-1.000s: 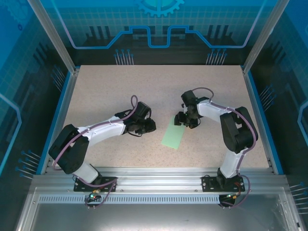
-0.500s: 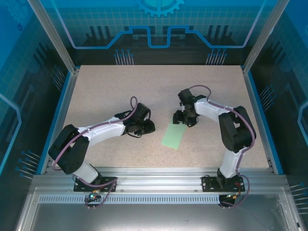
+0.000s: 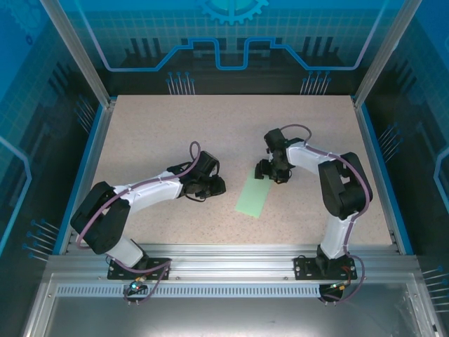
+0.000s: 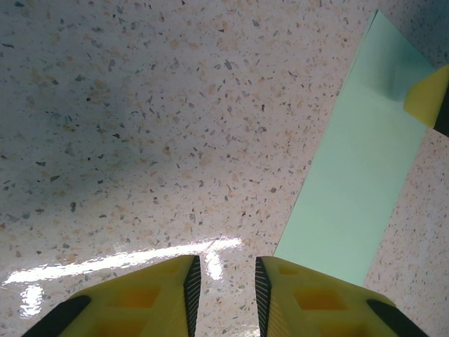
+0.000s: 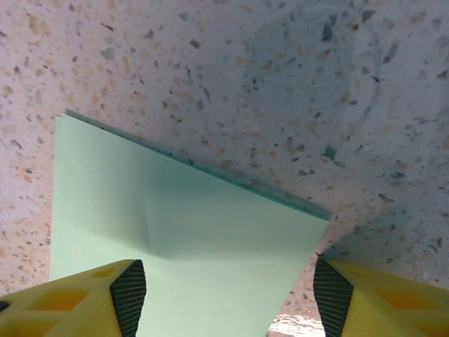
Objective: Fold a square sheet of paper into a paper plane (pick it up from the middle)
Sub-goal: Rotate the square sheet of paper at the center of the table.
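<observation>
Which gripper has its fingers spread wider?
The right gripper: its yellow fingers stand wide apart over the far end of the pale mint-green folded paper sheet. The left gripper has fingers nearly together, beside the sheet.

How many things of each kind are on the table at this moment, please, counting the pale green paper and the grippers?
Sheet of paper, pale mint green, lying flat as a narrow rectangle: 1
Grippers with yellow fingers: 2 (left gripper, right gripper)
Total: 3
</observation>
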Motion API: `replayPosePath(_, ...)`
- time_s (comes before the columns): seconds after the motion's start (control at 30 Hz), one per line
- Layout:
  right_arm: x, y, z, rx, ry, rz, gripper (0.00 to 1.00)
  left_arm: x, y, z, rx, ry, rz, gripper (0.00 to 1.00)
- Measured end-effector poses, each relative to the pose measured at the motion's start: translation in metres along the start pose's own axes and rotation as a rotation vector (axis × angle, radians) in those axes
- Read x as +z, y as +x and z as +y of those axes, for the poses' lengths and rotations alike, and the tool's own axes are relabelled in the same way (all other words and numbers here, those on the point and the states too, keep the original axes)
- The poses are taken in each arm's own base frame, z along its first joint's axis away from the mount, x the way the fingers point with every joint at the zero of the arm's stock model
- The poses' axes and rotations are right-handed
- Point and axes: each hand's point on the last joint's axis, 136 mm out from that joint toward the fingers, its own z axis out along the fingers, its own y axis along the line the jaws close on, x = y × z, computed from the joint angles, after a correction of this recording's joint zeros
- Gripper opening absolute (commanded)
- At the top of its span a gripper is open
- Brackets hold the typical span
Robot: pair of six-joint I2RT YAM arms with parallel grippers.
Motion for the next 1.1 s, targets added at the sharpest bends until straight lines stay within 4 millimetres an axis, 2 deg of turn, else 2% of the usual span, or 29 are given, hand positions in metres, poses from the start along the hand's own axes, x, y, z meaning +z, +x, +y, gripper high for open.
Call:
replayPosePath(0.23, 0.001, 0.001, 0.005, -0.012, 0.007, 0.001, 0.67, 0.000, 0.000, 0.000, 0.000, 0.000, 0.000, 0.31)
replayPosePath(0.57, 0.000, 0.004, 0.043, -0.105, -0.050, 0.009, 0.67, 0.000, 0.000, 0.000, 0.000, 0.000, 0.000, 0.31)
replayPosePath(0.73, -0.006, 0.001, 0.044, -0.124, -0.047, 0.001, 0.68, 0.000, 0.000, 0.000, 0.000, 0.000, 0.001, 0.33)
replayPosePath(0.97, -0.035, 0.022, 0.037, -0.122, -0.137, -0.019, 0.57, 0.000, 0.003, -0.008, 0.002, 0.044, 0.025, 0.37)
replayPosePath(1.1, -0.037, 0.039, 0.042, -0.100, -0.251, 0.010, 0.61, 0.006, 0.005, -0.016, 0.001, 0.087, 0.052, 0.40)
